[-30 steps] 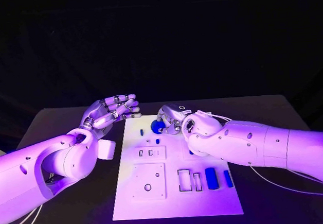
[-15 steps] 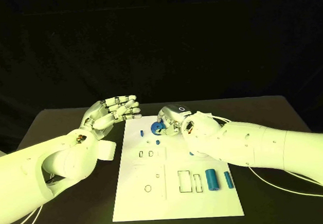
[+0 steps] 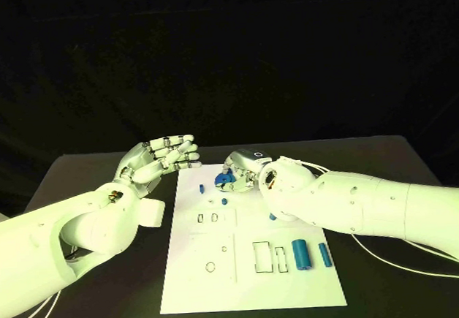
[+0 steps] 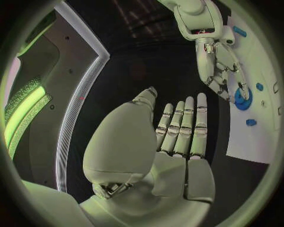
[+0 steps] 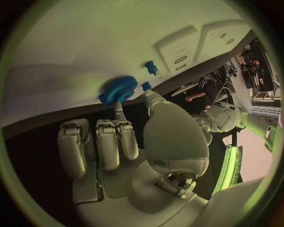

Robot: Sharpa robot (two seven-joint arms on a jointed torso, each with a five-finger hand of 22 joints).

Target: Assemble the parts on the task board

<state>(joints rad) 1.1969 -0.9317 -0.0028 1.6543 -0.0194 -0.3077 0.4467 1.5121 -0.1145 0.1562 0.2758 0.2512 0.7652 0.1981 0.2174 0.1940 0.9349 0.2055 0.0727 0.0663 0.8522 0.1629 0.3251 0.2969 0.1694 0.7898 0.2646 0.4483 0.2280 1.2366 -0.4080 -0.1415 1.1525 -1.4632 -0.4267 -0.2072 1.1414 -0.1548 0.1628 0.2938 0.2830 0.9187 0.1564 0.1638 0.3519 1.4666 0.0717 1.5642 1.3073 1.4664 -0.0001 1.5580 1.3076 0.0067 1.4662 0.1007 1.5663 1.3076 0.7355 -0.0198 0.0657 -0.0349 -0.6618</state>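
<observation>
You see the blue gear [image 3: 225, 178] half hidden behind the right hand [image 3: 254, 170]; the grip is not clear.

Left hand [image 3: 158, 159] raised flat, fingers straight and together, holding nothing. Right hand [image 3: 244, 171] curled, fingertips over blue gear [image 3: 226, 178].

Table [image 3: 94, 176]: black, flat top. One item is carried directly on it: the white task board [image 3: 196, 278], laid flat at the middle, long side running front to back.
</observation>
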